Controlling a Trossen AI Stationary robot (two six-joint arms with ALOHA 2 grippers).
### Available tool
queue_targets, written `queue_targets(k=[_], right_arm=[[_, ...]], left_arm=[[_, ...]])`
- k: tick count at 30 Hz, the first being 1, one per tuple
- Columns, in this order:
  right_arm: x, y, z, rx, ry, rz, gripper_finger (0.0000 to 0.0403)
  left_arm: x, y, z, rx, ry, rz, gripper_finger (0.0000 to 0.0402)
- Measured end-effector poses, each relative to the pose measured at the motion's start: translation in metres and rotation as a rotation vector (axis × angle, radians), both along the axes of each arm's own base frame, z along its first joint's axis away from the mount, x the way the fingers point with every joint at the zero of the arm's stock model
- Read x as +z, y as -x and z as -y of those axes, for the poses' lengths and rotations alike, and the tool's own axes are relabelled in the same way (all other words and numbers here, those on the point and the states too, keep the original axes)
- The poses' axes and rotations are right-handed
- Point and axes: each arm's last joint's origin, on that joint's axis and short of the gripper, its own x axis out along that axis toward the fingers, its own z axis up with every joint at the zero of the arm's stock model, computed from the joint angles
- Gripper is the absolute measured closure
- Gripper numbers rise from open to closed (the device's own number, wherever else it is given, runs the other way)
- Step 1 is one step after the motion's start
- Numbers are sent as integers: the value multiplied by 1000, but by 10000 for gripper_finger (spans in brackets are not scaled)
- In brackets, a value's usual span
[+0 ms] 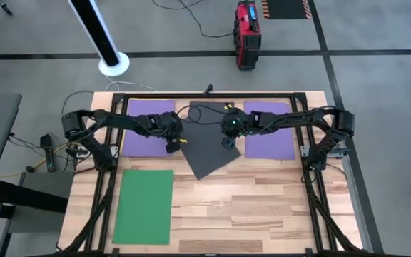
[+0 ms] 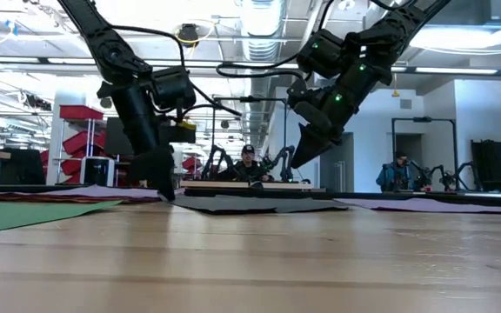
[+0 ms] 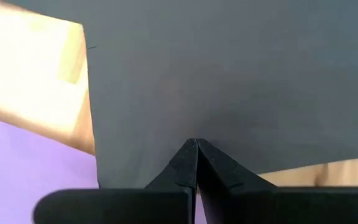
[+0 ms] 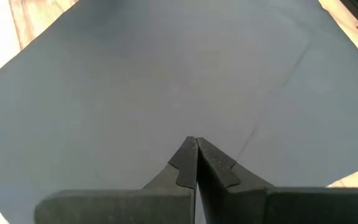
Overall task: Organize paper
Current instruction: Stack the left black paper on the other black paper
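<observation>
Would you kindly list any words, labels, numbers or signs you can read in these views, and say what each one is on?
None can be read.
The red case on the floor beyond the table bears pale markings, too small to read.
The dark grey sheet, purple sheets and green sheet are plain, with no print.

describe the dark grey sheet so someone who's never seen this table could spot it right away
On the pale wooden table, look at the far edge, between the two purple sheets. The dark grey sheet lies there, under both arms. It is the only dark one and the only one turned askew, one corner pointing toward the near edge.
</observation>
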Motion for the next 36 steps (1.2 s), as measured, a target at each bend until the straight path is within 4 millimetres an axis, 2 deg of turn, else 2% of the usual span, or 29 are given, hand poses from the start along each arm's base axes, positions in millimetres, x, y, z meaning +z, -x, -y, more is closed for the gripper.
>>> queue_targets(k=[13,19,25,36], right_arm=[[-1,1,-2,0,-9,-15,403],[-1,0,-3,3,-9,-15,403],[-2,2,-4,2,-16,-34,403],[-3,2,-6,7,-20,-44,403]], left_arm=[[21,-8,-31,32,-109,92,402],[27,-9,-26,-5,-68,-24,401],[22,-5,-20,7,-109,-155,401],[11,-15,-26,-3,-125,-103,402]])
